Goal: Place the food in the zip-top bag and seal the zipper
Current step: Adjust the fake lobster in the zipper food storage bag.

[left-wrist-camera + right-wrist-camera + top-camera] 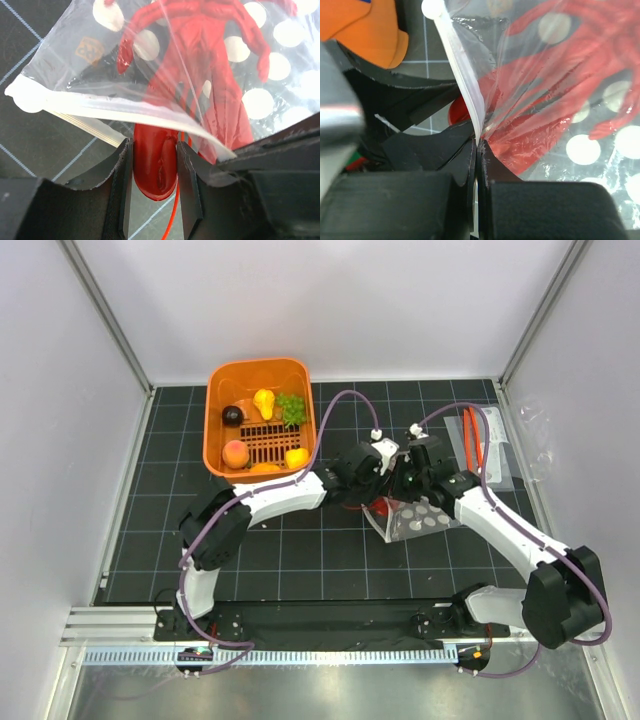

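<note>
Left wrist view: red lobster (pixel 200 75) mostly inside zip-top bag (pixel 60 60), tail clamped by left fingers (pixel 125 186); right fingers (pixel 477 165) pinched shut on zipper (pixel 465 85); peach fruit (pixel 236 453), grape bunch (pixel 291 408) and sealing outstanding.

Glossy plastic against matt black
The lobster (pixel 156 176) is smooth, shiny red plastic; zip-top bag (pixel 75 50) clear, crinkled film; left pincer (pixel 154 150) matt, grainy

The left arm (pixel 275 495) and right arm (pixel 505 528) share white links (pixel 290 490), black joints (pixel 215 530) and purple cables (pixel 347 392).

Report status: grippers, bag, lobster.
Left gripper shut on lobster tail. Right gripper shut on zip-top bag mouth edge. Lobster mostly inside bag. No obstruction seen.
</note>
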You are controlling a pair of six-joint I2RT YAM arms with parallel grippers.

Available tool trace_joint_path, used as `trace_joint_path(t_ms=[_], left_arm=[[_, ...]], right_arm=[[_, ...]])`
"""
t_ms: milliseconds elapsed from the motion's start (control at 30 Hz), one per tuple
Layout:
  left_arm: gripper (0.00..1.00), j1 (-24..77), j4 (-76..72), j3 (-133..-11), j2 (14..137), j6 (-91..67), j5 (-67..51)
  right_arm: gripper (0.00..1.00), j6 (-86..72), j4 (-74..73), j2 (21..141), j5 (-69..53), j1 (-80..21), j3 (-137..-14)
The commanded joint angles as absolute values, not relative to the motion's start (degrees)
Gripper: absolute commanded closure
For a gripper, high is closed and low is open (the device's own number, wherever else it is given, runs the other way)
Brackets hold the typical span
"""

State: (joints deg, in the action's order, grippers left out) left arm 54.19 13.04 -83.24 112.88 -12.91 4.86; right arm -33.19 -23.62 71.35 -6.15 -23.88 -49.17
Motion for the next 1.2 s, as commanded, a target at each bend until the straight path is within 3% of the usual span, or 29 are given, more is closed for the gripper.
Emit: trace_joint_path(t_ms=[0,333,533,633,667,733,767,867,1167], left_arm=[[0.97,53.8,4.4,-82.6,110.5,-14.9,2.7],[1.0,53.3,0.7,-83.2,113.5,-18.6,7.5],[0.99,53.3,-6.0,-80.3,112.7,-22.8,12.7],[0.86,53.3,-4.7,-80.4,111.9,-22.0,11.3],[0.74,53.3,-4.1,-80.7,111.7,-21.7,11.1],[0.63,53.3,-3.3,-79.9,110.6,-21.1,10.7],[0.51,53.3,-3.1,-79.5,110.1,-20.8,10.7],[0.4,53.3,-0.5,-78.8,108.1,-20.0,10.5],[0.29,53.2,5.8,-74.8,98.5,-19.2,10.8]], right_arm=[[0.99,-36.6,-17.3,69.3,-12.7,-24.6,-49.1],[0.99,-39.1,-14.9,68.1,-15.6,-24.6,-48.0],[0.99,-43.8,-11.3,68.3,-19.5,-19.2,-44.0],[0.99,-42.9,-11.3,68.6,-20.1,-18.8,-44.5],[0.99,-42.7,-11.3,68.7,-20.0,-18.8,-44.6],[0.99,-42.4,-11.9,68.8,-19.3,-18.8,-44.8],[0.99,-42.0,-12.2,69.0,-18.7,-18.8,-44.8],[0.99,-41.3,-14.2,70.0,-17.5,-18.8,-45.4],[0.99,-40.1,-18.1,73.6,-9.9,-18.5,-48.3]])
